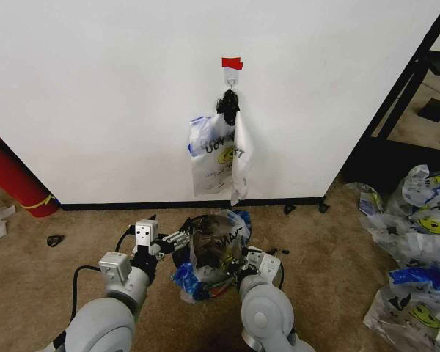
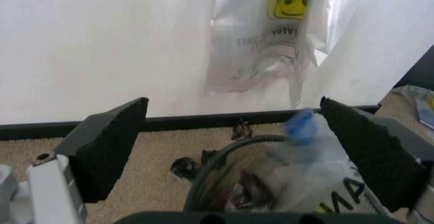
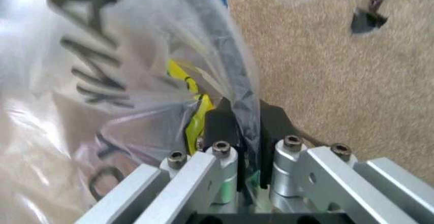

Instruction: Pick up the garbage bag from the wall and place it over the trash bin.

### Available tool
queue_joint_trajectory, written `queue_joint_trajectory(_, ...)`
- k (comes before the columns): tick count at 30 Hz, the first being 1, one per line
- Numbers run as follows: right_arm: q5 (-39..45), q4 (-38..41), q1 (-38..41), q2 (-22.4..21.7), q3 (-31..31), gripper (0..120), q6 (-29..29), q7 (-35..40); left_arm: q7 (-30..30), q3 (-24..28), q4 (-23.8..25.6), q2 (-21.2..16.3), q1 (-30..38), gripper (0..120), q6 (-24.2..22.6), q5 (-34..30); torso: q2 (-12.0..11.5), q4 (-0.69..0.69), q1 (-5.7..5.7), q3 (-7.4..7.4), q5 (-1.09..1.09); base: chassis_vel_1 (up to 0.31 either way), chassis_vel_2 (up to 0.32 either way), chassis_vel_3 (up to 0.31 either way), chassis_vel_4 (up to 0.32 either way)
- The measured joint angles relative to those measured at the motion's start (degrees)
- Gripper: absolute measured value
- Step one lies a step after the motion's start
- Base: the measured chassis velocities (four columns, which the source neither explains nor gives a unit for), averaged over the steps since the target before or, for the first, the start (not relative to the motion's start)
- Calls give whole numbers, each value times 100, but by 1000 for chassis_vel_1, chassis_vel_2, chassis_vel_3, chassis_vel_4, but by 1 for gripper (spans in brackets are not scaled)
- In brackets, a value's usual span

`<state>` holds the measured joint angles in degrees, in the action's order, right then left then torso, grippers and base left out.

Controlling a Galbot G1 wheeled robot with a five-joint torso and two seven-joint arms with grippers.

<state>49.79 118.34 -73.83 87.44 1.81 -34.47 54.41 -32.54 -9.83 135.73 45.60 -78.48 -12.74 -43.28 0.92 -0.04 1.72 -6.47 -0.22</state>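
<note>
From the head view, a bag [image 1: 214, 253] was draped over the bin [image 1: 198, 258] below the wall [image 1: 95, 95], between both arms; another bag [image 1: 218, 155] hung from the hook [image 1: 232, 75]. The left gripper [image 1: 177, 239] sat at the bin's left rim, the right gripper [image 1: 251, 262] at its right.

In the left wrist view, the left gripper's pads [image 2: 109, 145] stood spread wide, holding nothing, the rim [image 2: 224, 155] between them.

In the right wrist view, the right gripper [image 3: 245, 125] pinched the film against the rim. It should probably pull gently and evenly, since thin plastic tears.
</note>
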Motion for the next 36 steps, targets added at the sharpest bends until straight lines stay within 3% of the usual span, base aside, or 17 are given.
queue_joint_trajectory(9, 8, 67, -87, -49, 120, 1, 182, -205, -145, 0, 21, 6, 44, 100, -78, -220, 0, -1, 0, 0, -2, 0, 0, 0, 0)
queue_joint_trajectory(21, -72, 306, -575, -499, 677, 1, 1230, -1981, 194, 166, 143, -194, 444, 100, -114, -740, 0, -1, 0, 0, -1, 0, 0, 0, 0)
queue_joint_trajectory(27, -267, 355, -820, -873, 813, 1, 1349, -2442, 1122, 297, 161, -863, 1246, 100, -178, -1689, 0, -5, 0, 0, -1, 0, 0, 0, 0)
queue_joint_trajectory(28, -267, 355, -820, -873, 813, 1, 1349, -2442, 1122, 297, 161, -863, 1246, 100, -178, -1689, 0, -5, 0, 0, -1, 0, 0, 0, 0)
queue_joint_trajectory(32, -367, 490, -987, -1033, 770, 1, 1351, -2551, 2278, 406, -41, -1536, 1640, 100, -196, -1761, 0, -2, 0, 0, -2, 0, 0, 0, 0)
queue_joint_trajectory(36, -409, 544, -1023, -1117, 707, 1, 1344, -2593, 2835, 467, -236, -1788, 1762, 100, -168, -1514, 0, -2, 0, 0, -1, 0, 0, 0, 0)
